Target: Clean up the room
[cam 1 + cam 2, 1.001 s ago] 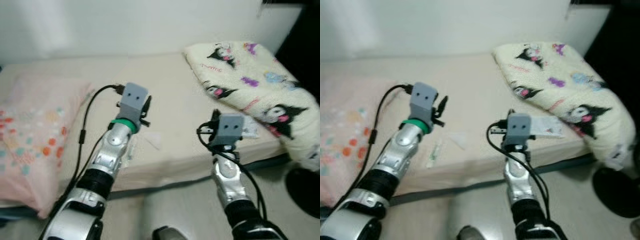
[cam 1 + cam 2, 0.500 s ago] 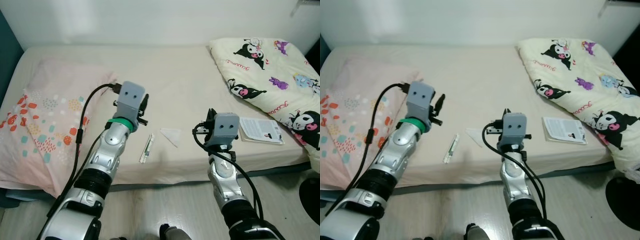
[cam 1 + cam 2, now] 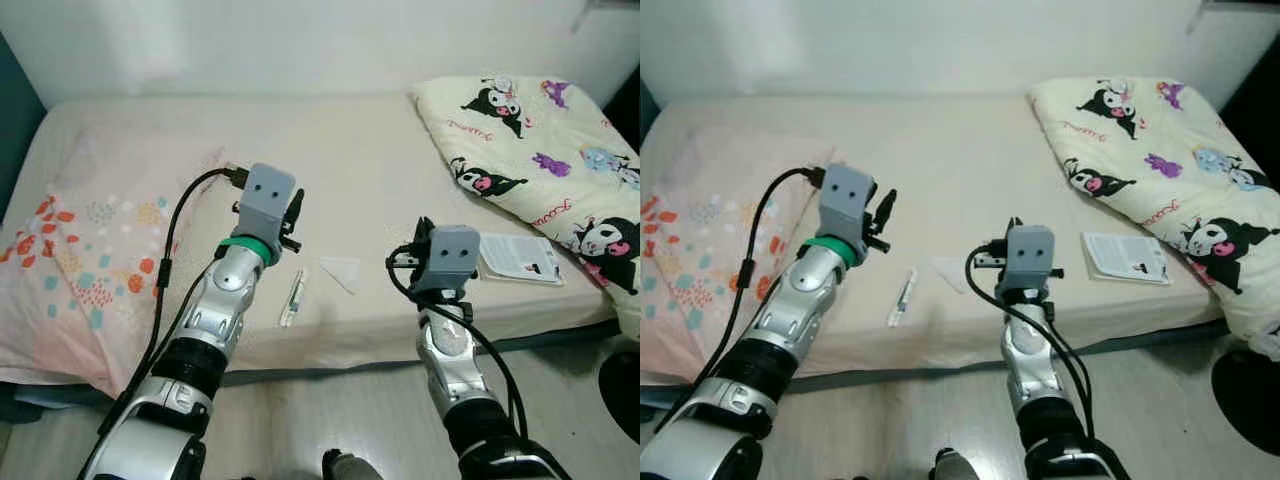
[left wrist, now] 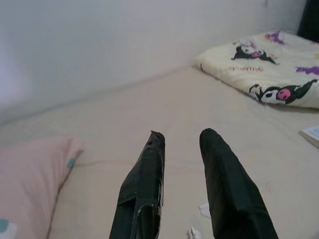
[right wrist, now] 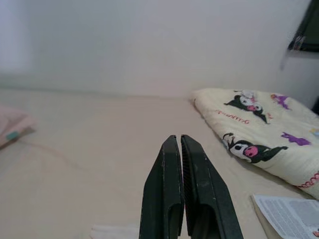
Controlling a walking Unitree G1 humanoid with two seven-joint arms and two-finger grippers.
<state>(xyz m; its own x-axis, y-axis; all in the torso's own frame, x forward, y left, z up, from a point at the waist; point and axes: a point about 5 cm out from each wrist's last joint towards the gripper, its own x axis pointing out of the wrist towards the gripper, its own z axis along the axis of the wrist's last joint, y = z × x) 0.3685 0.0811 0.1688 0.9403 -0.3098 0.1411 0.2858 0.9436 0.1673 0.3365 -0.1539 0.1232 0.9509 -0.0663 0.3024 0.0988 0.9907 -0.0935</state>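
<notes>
On the beige bed near its front edge lie a long thin clear packet, a small white tissue and a printed leaflet. My left gripper hovers above the sheet just left of the packet, open, with nothing between its fingers. My right gripper hangs over the bed's front edge between the tissue and the leaflet, its fingers pressed shut on nothing.
A pink patterned pillow covers the bed's left side. A cream cartoon-print blanket is heaped at the right and droops over the edge. A white wall runs behind. A dark round object sits on the floor at right.
The view has swung left and sharpened from a blur one second ago, so the whole scene shifted. Both arms have moved a little across and down over the bed's front edge.
</notes>
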